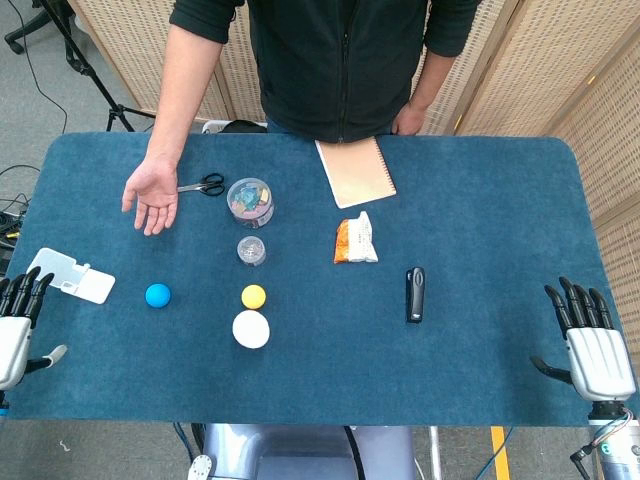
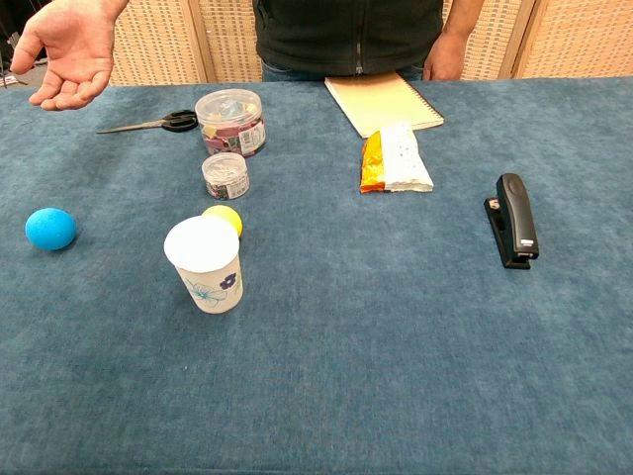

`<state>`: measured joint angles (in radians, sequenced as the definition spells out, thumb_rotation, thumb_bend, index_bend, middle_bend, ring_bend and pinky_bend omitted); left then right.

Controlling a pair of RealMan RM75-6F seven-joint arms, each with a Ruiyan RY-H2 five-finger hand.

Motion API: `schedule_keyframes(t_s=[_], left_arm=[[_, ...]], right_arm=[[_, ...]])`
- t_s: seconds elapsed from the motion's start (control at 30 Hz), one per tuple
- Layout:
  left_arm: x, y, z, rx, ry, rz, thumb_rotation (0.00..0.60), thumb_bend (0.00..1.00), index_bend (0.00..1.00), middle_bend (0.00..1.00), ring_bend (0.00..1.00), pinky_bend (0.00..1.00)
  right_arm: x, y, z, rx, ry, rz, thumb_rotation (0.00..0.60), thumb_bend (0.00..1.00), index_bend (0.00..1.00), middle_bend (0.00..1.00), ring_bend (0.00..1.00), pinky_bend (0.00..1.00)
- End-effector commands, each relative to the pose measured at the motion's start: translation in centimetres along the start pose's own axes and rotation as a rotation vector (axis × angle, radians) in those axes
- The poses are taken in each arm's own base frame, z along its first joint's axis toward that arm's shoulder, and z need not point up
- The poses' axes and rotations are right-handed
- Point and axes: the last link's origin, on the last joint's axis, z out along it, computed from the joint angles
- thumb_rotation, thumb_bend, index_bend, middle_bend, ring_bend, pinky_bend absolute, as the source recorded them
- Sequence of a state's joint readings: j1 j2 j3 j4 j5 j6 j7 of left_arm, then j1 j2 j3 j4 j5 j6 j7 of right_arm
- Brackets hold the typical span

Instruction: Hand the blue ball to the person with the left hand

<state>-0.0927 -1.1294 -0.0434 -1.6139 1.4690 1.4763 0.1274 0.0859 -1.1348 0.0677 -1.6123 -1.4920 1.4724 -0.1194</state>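
Ball, blue (image 1: 157,295), sits alone on the blue table (image 1: 480,230), untouched, left of the yellow ball (image 1: 254,296) and well apart from it. Left hand (image 1: 17,320) hovers at the table's left edge, left of the blue ball, fingers apart, holding nothing. Right hand (image 1: 592,340) at the table's right edge, far from the blue ball, fingers also apart and empty. Person's hand (image 1: 152,193) hovers palm-up beyond the blue ball, toward the far side. White paper cup (image 2: 205,263) stands upright, just in front of the yellow ball. Small clear jar (image 1: 251,250) beyond the yellow ball, bigger clear tub (image 1: 250,201) further beyond. Scissors (image 1: 203,185) beside the tub. Snack packet (image 1: 356,240), notebook (image 1: 355,171) and black stapler (image 1: 415,294) all lie right of the yellow ball. White flat item (image 1: 72,276) lies left of the blue ball.
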Motion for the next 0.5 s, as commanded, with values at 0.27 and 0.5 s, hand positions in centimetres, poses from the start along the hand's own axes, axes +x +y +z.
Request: schedule_keyframes(t_s=[0.27, 0.5], left_arm=[[-0.4, 0.5, 0.2, -0.048, -0.028, -0.018, 0.600, 0.00, 0.00, 0.00, 0.00, 0.00], [-2.7, 2.0, 3.4, -0.181, -0.139, -0.110, 0.600, 0.00, 0.00, 0.00, 0.00, 0.00]], right_arm=[[0.3, -0.1, -0.3, 0.007, 0.007, 0.012, 0.600, 0.00, 0.00, 0.00, 0.00, 0.00], [0.1, 0.1, -0.1, -0.002, -0.002, 0.015, 0.600, 0.00, 0.00, 0.00, 0.00, 0.00]])
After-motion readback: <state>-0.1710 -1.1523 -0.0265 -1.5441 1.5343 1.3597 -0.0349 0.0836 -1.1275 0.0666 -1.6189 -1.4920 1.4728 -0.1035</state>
